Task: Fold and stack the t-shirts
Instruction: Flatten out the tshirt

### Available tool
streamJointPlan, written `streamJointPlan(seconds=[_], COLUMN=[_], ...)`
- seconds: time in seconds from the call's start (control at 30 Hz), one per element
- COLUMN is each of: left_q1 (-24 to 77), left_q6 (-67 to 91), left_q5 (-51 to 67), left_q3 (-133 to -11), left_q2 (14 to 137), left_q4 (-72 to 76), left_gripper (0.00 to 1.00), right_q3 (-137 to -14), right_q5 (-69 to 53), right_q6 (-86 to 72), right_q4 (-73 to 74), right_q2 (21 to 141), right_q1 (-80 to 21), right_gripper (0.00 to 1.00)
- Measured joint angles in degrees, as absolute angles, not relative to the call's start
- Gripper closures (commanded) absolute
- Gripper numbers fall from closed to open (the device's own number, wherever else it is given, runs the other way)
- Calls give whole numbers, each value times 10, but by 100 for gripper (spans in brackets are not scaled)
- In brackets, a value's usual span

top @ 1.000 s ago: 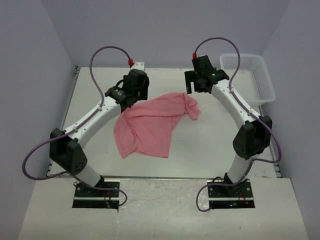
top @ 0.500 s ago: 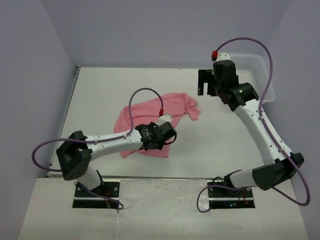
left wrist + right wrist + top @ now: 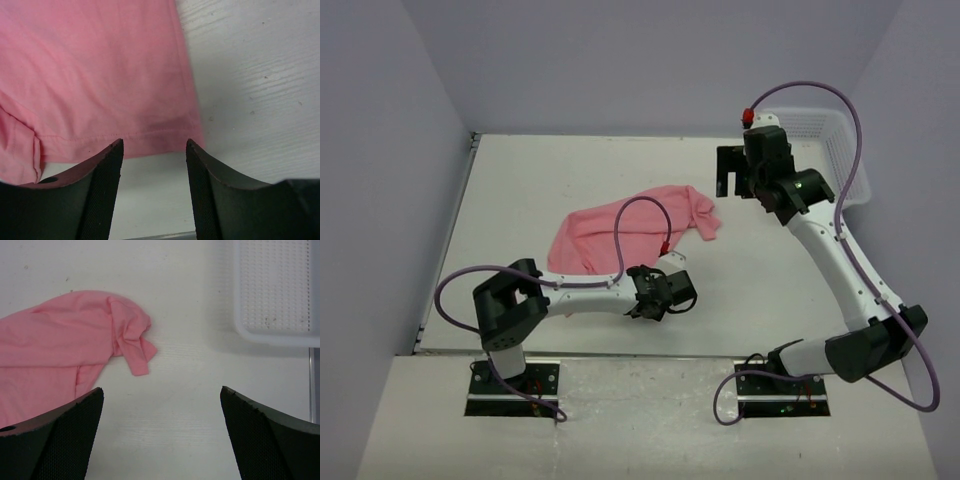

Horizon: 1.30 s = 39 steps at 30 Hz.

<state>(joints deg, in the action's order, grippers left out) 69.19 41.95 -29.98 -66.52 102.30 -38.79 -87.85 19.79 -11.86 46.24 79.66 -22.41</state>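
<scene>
One salmon-pink t-shirt (image 3: pixel 620 230) lies crumpled and partly spread in the middle of the table, a bunched sleeve at its right end (image 3: pixel 132 342). My left gripper (image 3: pixel 646 301) is low at the shirt's near edge. In the left wrist view it (image 3: pixel 154 142) is open and empty, its fingertips just short of the shirt's hem (image 3: pixel 115 137) near the hem's right corner. My right gripper (image 3: pixel 732 172) is open and empty, held high over the table to the right of the shirt. In its own view (image 3: pixel 162 390) only bare table lies between the fingers.
A white mesh basket (image 3: pixel 847 172) stands at the back right corner; it also shows in the right wrist view (image 3: pixel 272 336). The table's near edge runs close to my left gripper. Purple walls enclose the left, back and right sides.
My left gripper has swung from the shirt's far left corner to its near hem and dropped low. My right arm rose and pulled back right early on, then stayed. The shirt has not moved.
</scene>
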Motion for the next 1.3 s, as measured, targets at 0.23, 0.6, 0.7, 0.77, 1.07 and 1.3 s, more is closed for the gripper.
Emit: streamJointPlan(seconds=[0.23,0.6,0.7,0.77,1.07,1.3], left_q1=[692,692,692,691,689,689], left_q6=[420,420,423,425,426,458], left_q5=[-278,-242,-236,-232,-232,-265], left_q3=[-677,-678,-678,-678,-677,-656], left_q2=[1034,1057,1066,1068,1070,1030], left_q4=[-370,-347,-338,-332,-323,-372], left_gripper=[44,48,53,67,100,100], right_q3=[-876,-870,-870,-870,-870,-864], right_q5=[198,198,198,198,198,186], right_q6=[-119,-120,-120,-120,-120,-125], right_q4=[462,462,462,462,462,458], right_q2=[779,775,775,774,768,777], right_q1=[-224,-221,-220,-220,-220,-216], right_gripper=[1,1,1,1,1,1])
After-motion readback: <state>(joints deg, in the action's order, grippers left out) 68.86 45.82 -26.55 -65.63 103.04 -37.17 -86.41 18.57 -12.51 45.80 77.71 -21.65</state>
